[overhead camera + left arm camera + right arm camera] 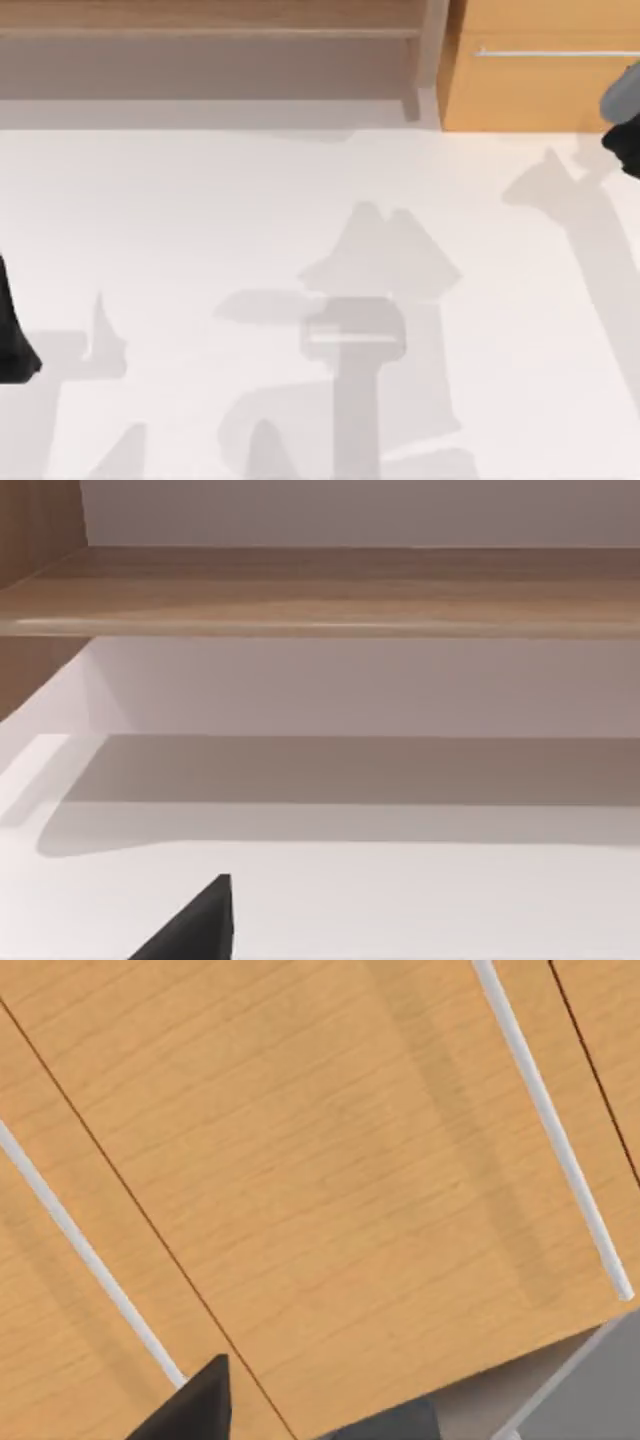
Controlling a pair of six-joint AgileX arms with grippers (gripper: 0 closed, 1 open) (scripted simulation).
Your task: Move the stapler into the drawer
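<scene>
From above, the orange-tan light-wood drawer front (pixel 530 90) with its thin silver bar handle (pixel 555 52) sits shut at the table's far right, my right gripper (pixel 625 115) just beside it and far nearer than my parked left arm (pixel 12 335). From the right wrist, the handle (pixel 550 1120) runs slantwise across the wood just ahead; whether the claw is open I cannot tell. From the left wrist, a long brown wooden shelf (pixel 330 590) lies left of the drawer; the stapler's place I cannot tell.
</scene>
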